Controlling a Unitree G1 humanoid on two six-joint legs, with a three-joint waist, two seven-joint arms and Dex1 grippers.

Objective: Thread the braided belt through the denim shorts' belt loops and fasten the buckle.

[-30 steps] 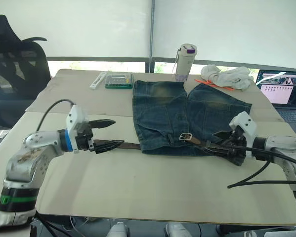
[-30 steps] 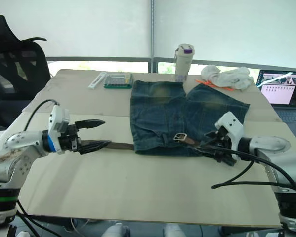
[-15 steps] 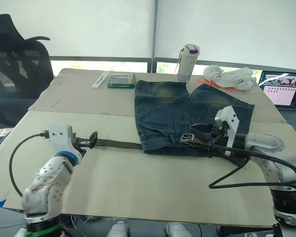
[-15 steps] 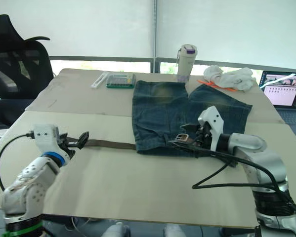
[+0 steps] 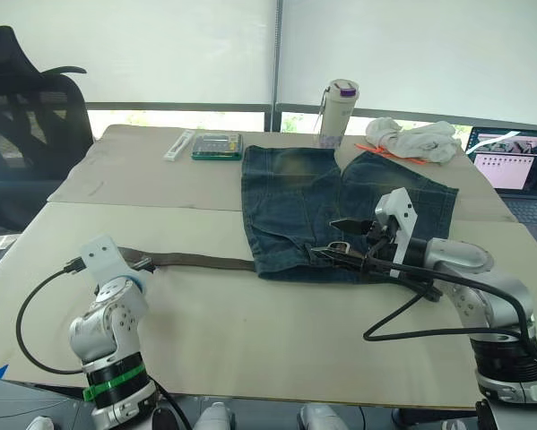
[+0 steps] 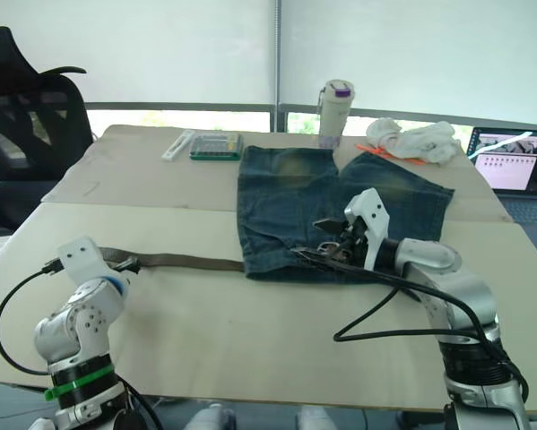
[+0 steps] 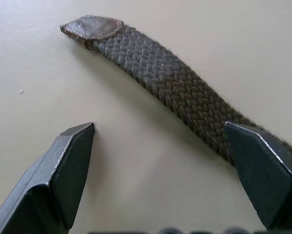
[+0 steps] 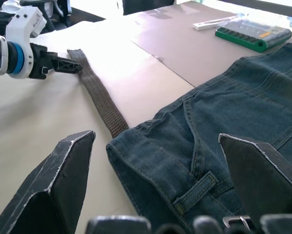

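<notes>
The denim shorts [image 5: 340, 202] lie flat mid-table, waistband toward me. The braided belt [image 5: 201, 261] runs left from the waistband across the table; its leather-tipped tail [image 7: 93, 28] lies loose on the tabletop. My left gripper [image 7: 158, 129] is open at that tail, with the strap resting by one fingertip and not gripped. My right gripper [image 5: 337, 238] hovers open over the waistband, right at the buckle [image 5: 339, 247], which its lower finger partly hides. A belt loop [image 8: 198, 190] shows on the waistband just ahead of the right fingers.
At the table's far side stand a bottle [image 5: 338, 112], a green box [image 5: 216, 145], a white strip [image 5: 178, 144] and a white cloth [image 5: 416, 139]. A laptop [image 5: 512, 163] sits far right, an office chair [image 5: 26, 116] far left. A black cable [image 5: 411, 315] loops off my right arm.
The left gripper has drawn the belt's tail leftward and now stands open beside it. The right gripper has moved left along the waistband, from its right end to the buckle.
</notes>
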